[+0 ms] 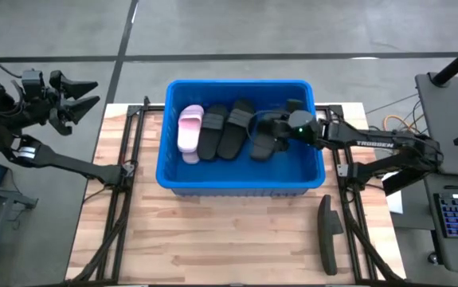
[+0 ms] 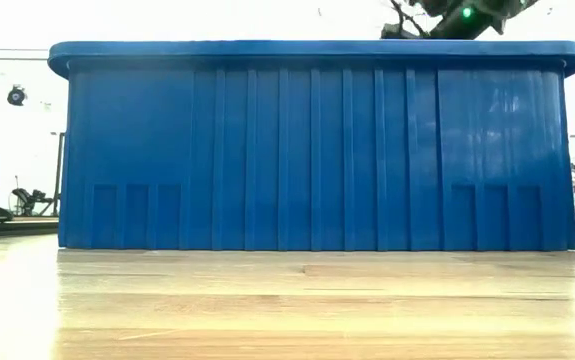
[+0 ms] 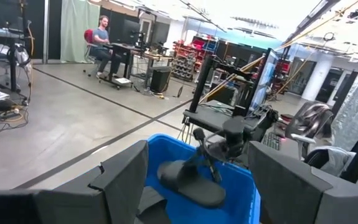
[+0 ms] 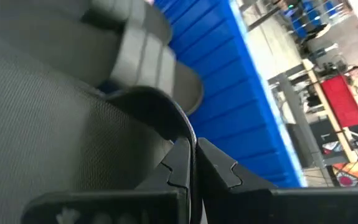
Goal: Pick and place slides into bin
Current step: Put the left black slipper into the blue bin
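Slides (image 1: 213,131) mostly lie in the bin (image 1: 240,185); the right end effector (image 1: 270,127) seems clamped on a black slide (image 1: 264,142) there. Another (image 1: 327,232) waits on the worktop (image 1: 213,239), near right.

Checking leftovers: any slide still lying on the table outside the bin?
Yes, in the high view one black slide lies on the table in front of the bin, at its right-hand corner.

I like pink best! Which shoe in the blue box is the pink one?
The pink slide lies at the left end of the row inside the bin. Every other slide there is black, including the one the right gripper grips.
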Action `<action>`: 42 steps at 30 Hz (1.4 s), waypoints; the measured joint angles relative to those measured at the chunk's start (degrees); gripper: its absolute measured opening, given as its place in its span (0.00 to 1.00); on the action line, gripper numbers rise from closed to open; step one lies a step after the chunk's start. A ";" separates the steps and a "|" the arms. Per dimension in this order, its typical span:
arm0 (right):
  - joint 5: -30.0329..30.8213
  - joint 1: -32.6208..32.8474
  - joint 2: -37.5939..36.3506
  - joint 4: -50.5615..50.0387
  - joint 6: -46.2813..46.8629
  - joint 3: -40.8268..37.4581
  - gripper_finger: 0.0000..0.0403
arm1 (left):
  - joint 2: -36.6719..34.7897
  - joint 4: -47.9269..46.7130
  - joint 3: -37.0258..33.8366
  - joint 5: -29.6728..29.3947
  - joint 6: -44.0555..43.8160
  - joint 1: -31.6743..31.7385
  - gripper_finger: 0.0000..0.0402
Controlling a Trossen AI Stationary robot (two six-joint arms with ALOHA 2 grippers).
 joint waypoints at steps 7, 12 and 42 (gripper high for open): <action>1.09 -1.47 0.18 3.95 -1.59 -7.27 0.02 | 0.02 0.02 0.00 -0.25 0.02 0.00 0.65; 0.79 -4.01 0.92 7.26 -4.07 -10.28 0.02 | 0.02 0.02 0.00 -0.78 0.02 0.00 0.65; -5.71 -8.44 18.91 20.81 -8.07 -10.12 0.17 | 0.04 0.08 -0.09 -4.86 -0.22 0.00 0.65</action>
